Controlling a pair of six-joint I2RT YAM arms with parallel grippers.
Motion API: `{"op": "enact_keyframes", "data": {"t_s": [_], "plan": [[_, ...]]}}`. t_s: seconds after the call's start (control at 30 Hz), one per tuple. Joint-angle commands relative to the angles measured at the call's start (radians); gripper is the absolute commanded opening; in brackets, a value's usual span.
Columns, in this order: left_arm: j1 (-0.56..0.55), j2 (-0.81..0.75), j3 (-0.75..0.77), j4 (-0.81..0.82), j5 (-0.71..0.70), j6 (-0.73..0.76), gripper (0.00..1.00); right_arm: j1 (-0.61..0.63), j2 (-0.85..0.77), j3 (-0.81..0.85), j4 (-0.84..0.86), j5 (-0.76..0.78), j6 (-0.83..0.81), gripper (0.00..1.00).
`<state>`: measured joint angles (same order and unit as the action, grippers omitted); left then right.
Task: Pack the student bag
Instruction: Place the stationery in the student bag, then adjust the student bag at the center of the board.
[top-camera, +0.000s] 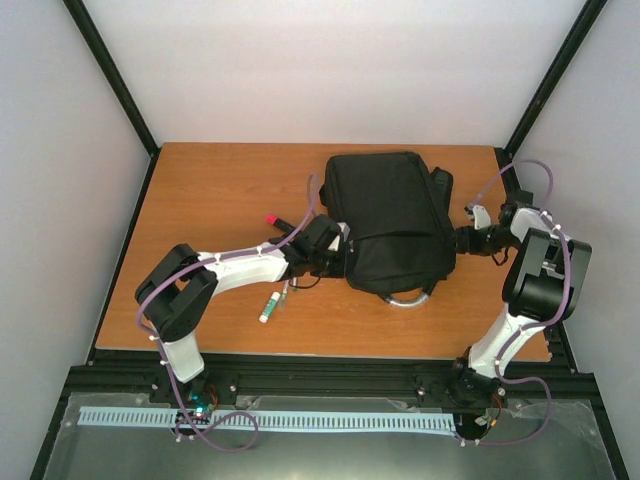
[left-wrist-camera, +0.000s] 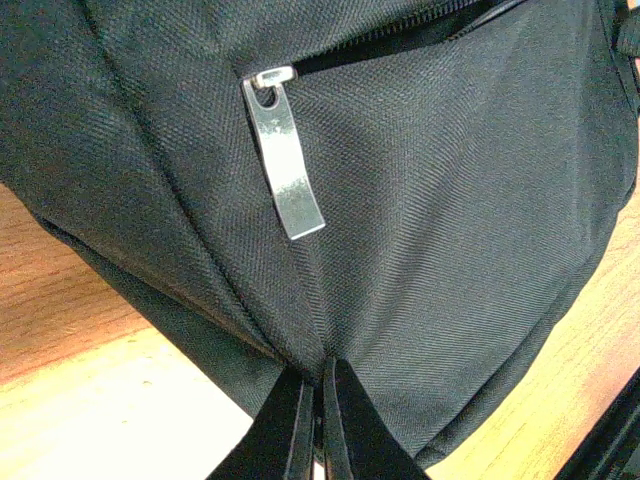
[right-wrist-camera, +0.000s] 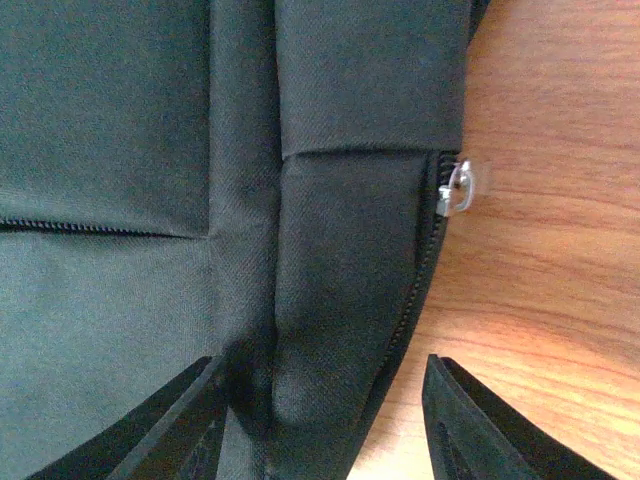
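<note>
The student bag (top-camera: 390, 215), a large black fabric backpack, lies in the middle of the table with its grey handle (top-camera: 410, 297) toward the near edge. At the bag's left edge my left gripper (top-camera: 338, 258) is shut on a pinch of the fabric (left-wrist-camera: 320, 340), just below a silver zipper pull (left-wrist-camera: 285, 150). My right gripper (top-camera: 462, 240) is at the bag's right side. Its jaws (right-wrist-camera: 325, 365) are open, straddling the bag's side edge near a zipper slider (right-wrist-camera: 458, 188). One finger is over the fabric and the other over bare table.
A red-capped marker (top-camera: 280, 218) lies on the wooden table (top-camera: 210, 190) behind the left arm. A white stick with a green label (top-camera: 268, 307) lies in front of that arm. Black frame posts stand at the table's corners.
</note>
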<state>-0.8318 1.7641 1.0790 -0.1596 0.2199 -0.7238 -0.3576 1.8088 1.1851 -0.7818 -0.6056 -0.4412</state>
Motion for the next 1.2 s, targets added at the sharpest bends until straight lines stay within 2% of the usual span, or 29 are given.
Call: {"op": "enact_keyframes", "data": {"t_s": [0.0,0.1,0.17,0.2,0.43,0.73,0.83,0.97,1.03,1.17], "plan": [[-0.016,0.035,0.037,-0.073,-0.003,0.043,0.01,-0.002,0.042,-0.024,-0.007,-0.045,-0.034,0.48],[-0.016,0.051,0.044,-0.078,-0.016,0.049,0.01,-0.003,0.057,-0.038,-0.026,-0.079,-0.055,0.17],[-0.016,0.065,0.056,-0.085,-0.024,0.055,0.01,-0.004,0.043,-0.059,-0.037,-0.086,-0.067,0.05],[-0.016,0.073,0.063,-0.088,-0.027,0.057,0.01,-0.006,0.031,-0.074,-0.038,-0.084,-0.075,0.03],[-0.016,0.122,0.123,-0.107,-0.085,0.073,0.02,-0.056,-0.090,-0.189,-0.082,-0.051,-0.159,0.03],[-0.007,0.167,0.207,-0.155,-0.144,0.119,0.03,-0.065,-0.277,-0.347,-0.132,0.066,-0.282,0.03],[0.010,0.191,0.274,-0.189,-0.148,0.129,0.04,-0.065,-0.318,-0.355,-0.159,0.069,-0.309,0.07],[0.024,0.162,0.302,-0.251,-0.141,0.182,0.06,-0.089,-0.368,-0.329,-0.219,0.079,-0.349,0.19],[0.030,0.106,0.270,-0.267,-0.148,0.213,0.19,-0.114,-0.389,-0.295,-0.270,0.075,-0.372,0.33],[0.040,-0.010,0.206,-0.315,-0.183,0.255,0.67,-0.156,-0.435,-0.212,-0.337,0.073,-0.396,0.48]]}}
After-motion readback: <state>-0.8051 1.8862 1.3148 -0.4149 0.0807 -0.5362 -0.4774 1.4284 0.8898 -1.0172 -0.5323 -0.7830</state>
